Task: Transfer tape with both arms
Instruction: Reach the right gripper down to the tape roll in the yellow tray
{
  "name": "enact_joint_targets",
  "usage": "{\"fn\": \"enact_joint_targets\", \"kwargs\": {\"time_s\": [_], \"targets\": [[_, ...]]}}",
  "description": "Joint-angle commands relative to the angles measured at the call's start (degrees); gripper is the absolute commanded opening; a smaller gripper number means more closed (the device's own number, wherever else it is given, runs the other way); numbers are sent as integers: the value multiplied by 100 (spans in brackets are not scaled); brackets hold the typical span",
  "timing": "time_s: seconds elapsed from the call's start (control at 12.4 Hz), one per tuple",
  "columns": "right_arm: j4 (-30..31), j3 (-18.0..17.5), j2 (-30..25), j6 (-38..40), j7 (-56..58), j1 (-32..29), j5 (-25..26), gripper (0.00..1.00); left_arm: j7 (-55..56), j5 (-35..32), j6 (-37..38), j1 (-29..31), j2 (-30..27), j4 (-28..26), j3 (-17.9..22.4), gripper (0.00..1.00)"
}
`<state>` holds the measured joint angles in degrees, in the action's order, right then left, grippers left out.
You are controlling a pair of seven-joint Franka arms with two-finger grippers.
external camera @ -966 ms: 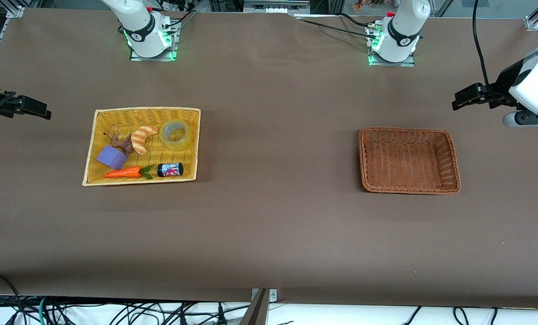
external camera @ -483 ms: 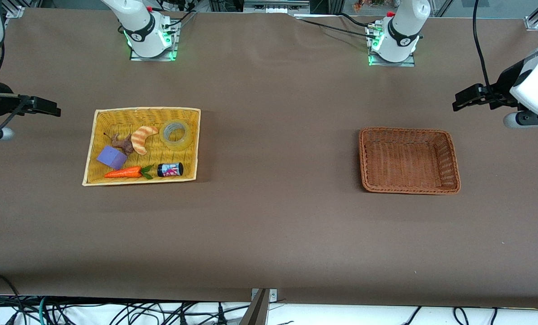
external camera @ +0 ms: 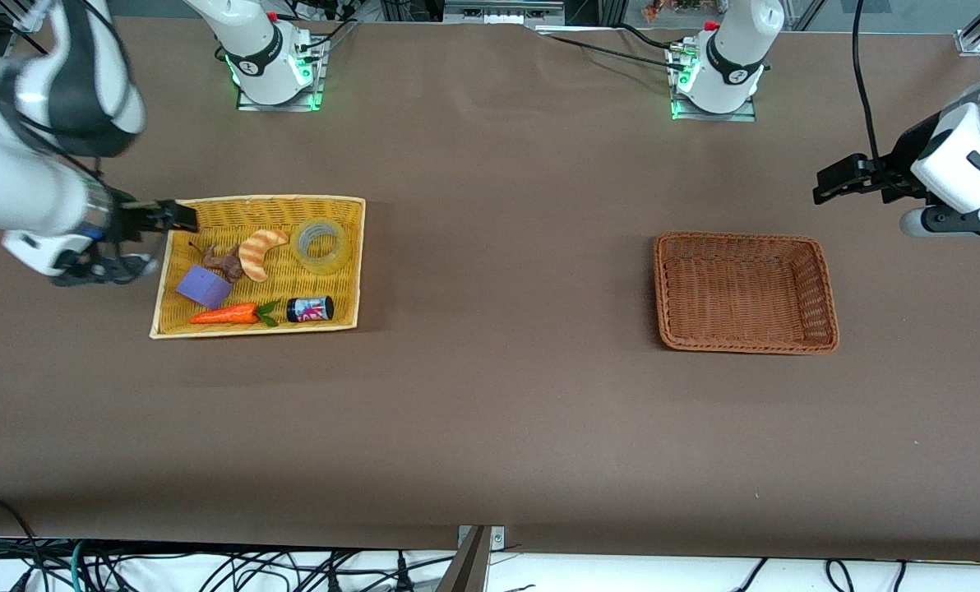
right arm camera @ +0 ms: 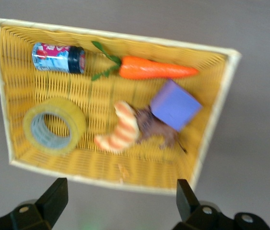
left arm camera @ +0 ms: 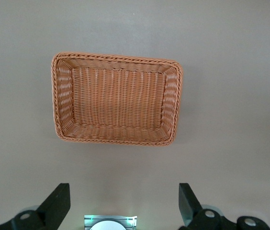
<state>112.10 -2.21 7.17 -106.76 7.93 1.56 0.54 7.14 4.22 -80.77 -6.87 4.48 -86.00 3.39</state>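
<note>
The tape (external camera: 321, 244), a translucent yellowish ring, lies flat in the yellow basket (external camera: 260, 198), in the corner nearest the table's middle and the robots' bases. It also shows in the right wrist view (right arm camera: 53, 125). My right gripper (external camera: 179, 218) is open and empty, up over the yellow basket's rim at the right arm's end; its fingers frame the rim in the right wrist view (right arm camera: 119, 201). My left gripper (external camera: 823, 187) is open and empty over bare table by the brown basket (external camera: 745, 349); in its wrist view (left arm camera: 123, 203) nothing is between its fingers.
In the yellow basket with the tape lie a striped croissant (external camera: 260, 253), a purple cube (external camera: 203, 287), a carrot (external camera: 225, 314), a small can (external camera: 310, 309) and a brown figure (external camera: 225, 261). The brown basket (left arm camera: 116, 57) holds nothing.
My right arm has swung in from the table's end, and its gripper now hangs over the yellow basket's rim. My left gripper has shifted slightly toward the table's middle.
</note>
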Motion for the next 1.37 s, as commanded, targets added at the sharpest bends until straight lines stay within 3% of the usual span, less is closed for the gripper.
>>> {"fn": "enact_joint_targets", "kwargs": {"time_s": [0.0,0.16,0.32,0.56,0.64,0.72,0.81,0.89,1.29], "targets": [[1414,-411,-217,-1908,94,-33,-54,99,-125,88,106,37,123,259,48,100],[2085,-753,-121,-2839,-36,-33,-54,99,-116,70,9,37,298,259,57,100],[2254,-1061,204,-3584,-195,-33,-54,99,-134,61,-166,54,509,259,74,100],[2466,-1080,792,-4378,-248,-24,-45,99,-134,-429,-176,-50,527,259,31,100],[2457,-1080,942,-4414,-248,-24,-45,92,-134,-474,-176,-103,536,259,13,100],[2448,-1080,979,-4406,-318,-24,-54,59,-125,-431,-176,-112,580,259,13,100],[2448,-1080,988,-4319,-519,-24,-45,16,-134,-431,-176,-112,589,259,13,100],[2431,-1080,979,-4239,-625,19,-45,0,-134,-431,-167,-112,598,259,13,100],[2264,-1124,786,-3861,-591,37,-27,0,-125,-387,-123,-112,756,242,13,100]]}}
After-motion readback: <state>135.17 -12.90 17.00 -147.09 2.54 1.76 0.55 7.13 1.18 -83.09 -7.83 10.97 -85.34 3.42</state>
